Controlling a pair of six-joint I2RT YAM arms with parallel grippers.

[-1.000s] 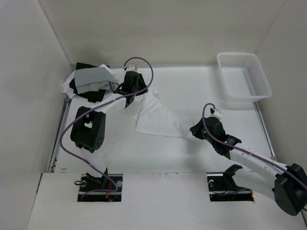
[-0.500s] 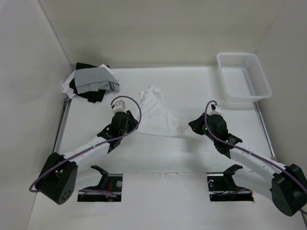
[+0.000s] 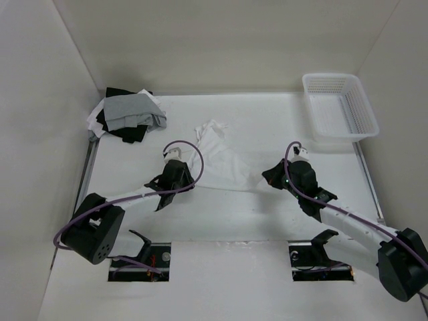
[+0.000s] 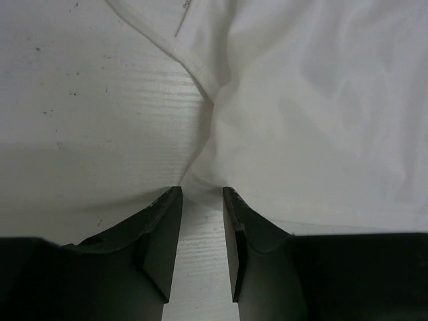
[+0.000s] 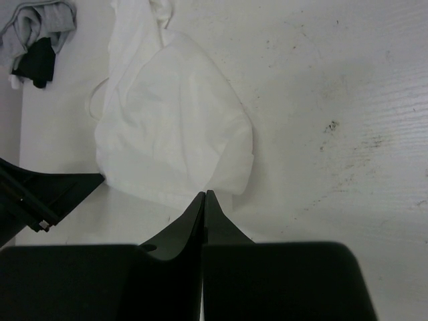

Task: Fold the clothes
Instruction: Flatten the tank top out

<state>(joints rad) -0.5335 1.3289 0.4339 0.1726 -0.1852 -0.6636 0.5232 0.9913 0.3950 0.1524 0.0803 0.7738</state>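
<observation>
On the table, the white garment lay crumpled between both arms.
Left gripper jaws stood apart at its hem; right gripper jaws pressed together at its edge.

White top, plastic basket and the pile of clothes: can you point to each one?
white top (image 3: 224, 164), overhead view, the middle of the cloth.
plastic basket (image 3: 334, 107), overhead view, its bare mesh floor.
pile of clothes (image 3: 130, 110), overhead view, the grey piece on top.
</observation>
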